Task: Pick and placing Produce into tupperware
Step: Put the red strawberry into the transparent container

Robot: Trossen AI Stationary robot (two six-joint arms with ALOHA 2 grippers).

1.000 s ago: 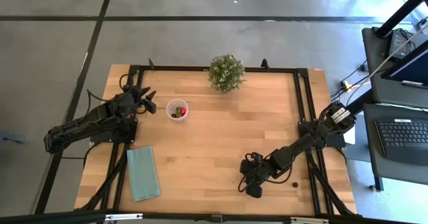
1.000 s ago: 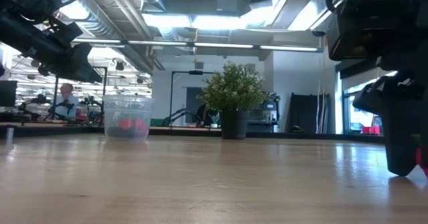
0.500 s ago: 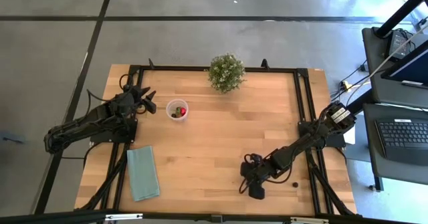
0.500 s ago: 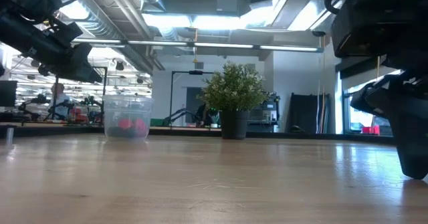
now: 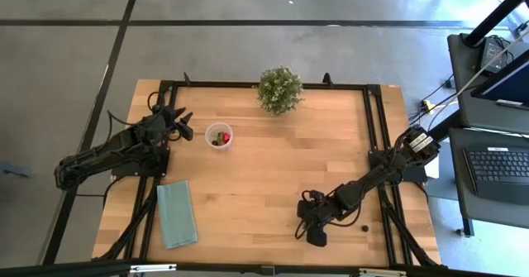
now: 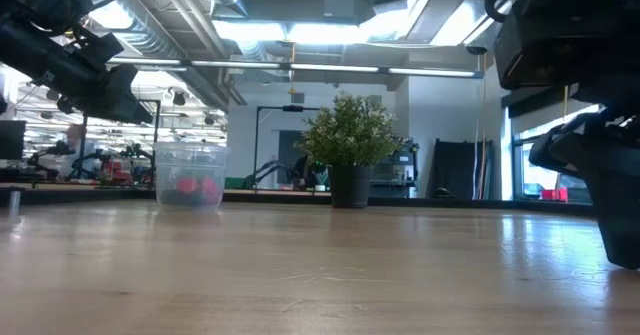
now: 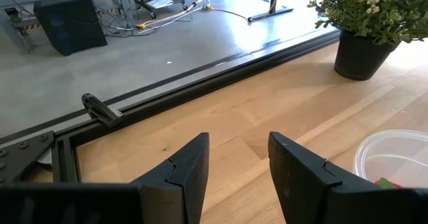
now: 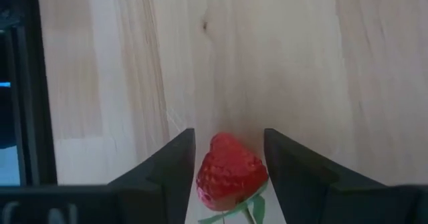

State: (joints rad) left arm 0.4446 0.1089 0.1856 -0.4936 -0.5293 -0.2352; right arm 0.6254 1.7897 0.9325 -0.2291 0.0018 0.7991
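My right claw [image 8: 227, 177] is low at the table's [image 5: 273, 169] near right, with a strawberry [image 8: 229, 172] sitting between its fingers [image 8: 172, 170]; I'd say it's pinched, though contact isn't clear. The berry's long axis runs along the fingers, rounded tip forward, green leaves back toward the wrist. My left claw [image 7: 237, 164] hovers parted and empty, the tupperware [image 5: 219, 136] just ahead (red and dark pieces inside).
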